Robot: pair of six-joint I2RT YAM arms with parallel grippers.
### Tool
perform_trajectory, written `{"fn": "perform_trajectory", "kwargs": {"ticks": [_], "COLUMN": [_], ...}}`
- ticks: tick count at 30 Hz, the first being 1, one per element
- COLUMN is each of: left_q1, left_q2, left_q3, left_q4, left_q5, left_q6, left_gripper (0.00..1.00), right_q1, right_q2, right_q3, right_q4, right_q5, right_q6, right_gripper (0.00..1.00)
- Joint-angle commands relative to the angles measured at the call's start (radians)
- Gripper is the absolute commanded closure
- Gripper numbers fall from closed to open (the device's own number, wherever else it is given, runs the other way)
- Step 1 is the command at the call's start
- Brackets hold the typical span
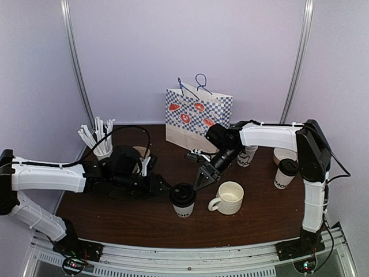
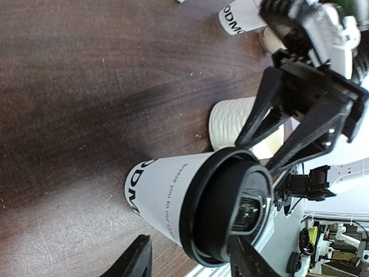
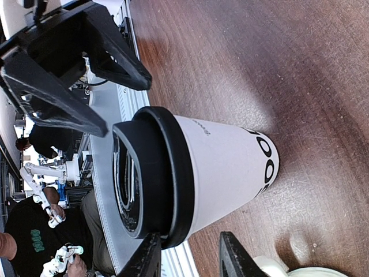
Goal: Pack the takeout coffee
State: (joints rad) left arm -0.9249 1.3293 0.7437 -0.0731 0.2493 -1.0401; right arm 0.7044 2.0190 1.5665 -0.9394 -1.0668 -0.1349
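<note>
left hand (image 1: 166,187) and right hand (image 1: 204,183), both spread apart, flank one coffee cup (image 1: 183,201).

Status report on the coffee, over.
Left gripper open, right gripper open, flanking near cup. Cup upright, lidded, ungripped. Mug close beside it.

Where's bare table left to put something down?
Bare wood: the near edge left of the front lidded cup, and the front right corner past the mug. Crowded: the middle, where the left gripper and right gripper flank that cup, both open.
</note>
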Motion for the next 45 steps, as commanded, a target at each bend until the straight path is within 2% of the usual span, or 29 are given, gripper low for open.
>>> {"fn": "perform_trajectory", "kwargs": {"ticks": [1,13,18,28,45], "left_q1": [-0.006,-0.006,-0.005,-0.004,-0.005], "left_q2": [0.017,-0.031,-0.058,0.009,0.089], "left_q3": [-0.007,-0.019,-0.025,-0.031,-0.048], "left_q4": [0.065,0.064,0.014,0.059,0.067], "left_q5": [0.025,-0.004,-0.039,-0.002,0.036], "left_q6": [-0.016,-0.002,0.000,-0.036,-0.049], "left_gripper": [0.52,0.52,0.53,0.59,0.59], "right_q1": [0.003,0.003,0.003,0.003,0.004], "right_q2": [0.003,0.010,0.011,0.009,0.044], "right_q3": [0.016,0.016,0.019,0.019,0.008], "right_q4": [-0.015,-0.018,-0.019,-0.026,-0.015], "right_q5": [0.010,0.011,0.010,0.012,-0.025], "right_q6": [-0.018,-0.021,-0.021,-0.026,0.002], "right_gripper": [0.64,0.63,0.63,0.62,0.59]}}
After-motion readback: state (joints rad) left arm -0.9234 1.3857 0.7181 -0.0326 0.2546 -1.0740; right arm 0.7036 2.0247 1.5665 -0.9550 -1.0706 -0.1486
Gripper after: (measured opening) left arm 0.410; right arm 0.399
